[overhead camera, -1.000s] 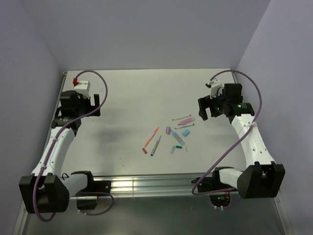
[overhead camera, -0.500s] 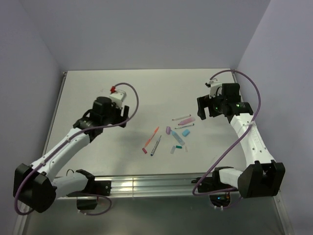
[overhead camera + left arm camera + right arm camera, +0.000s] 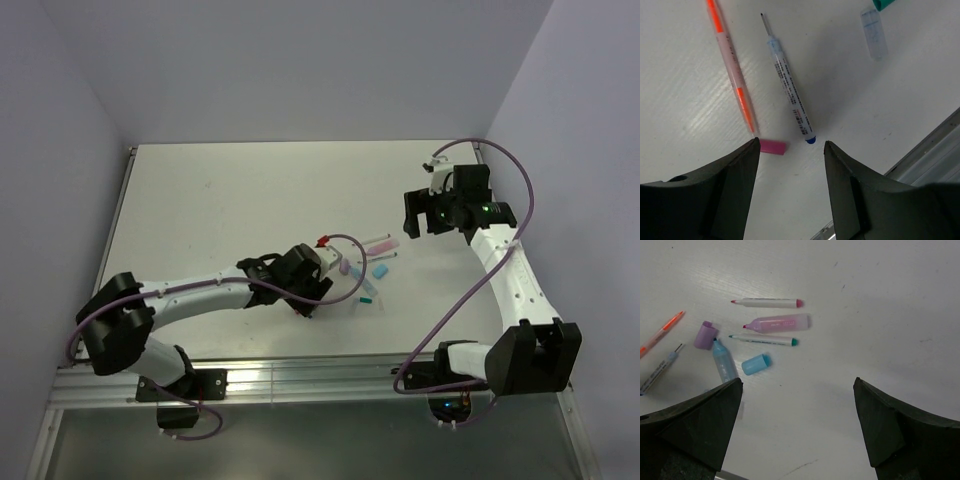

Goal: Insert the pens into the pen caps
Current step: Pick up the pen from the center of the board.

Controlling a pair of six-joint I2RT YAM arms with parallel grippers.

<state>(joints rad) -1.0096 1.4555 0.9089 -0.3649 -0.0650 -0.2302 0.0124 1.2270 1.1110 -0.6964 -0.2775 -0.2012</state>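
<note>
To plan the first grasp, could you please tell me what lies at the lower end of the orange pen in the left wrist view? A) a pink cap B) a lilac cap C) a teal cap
A: the pink cap lies right beside the lower end of the orange pen.

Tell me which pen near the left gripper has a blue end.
The white printed pen, lying right of the orange pen in the left wrist view.

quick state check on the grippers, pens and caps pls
left gripper, open, empty
right gripper, open, empty
orange pen, tip bare, lying flat
blue-ended pen, tip bare, lying flat
pink cap, loose, on no pen
lilac cap, loose, on no pen
light blue cap, loose, on its side
</note>
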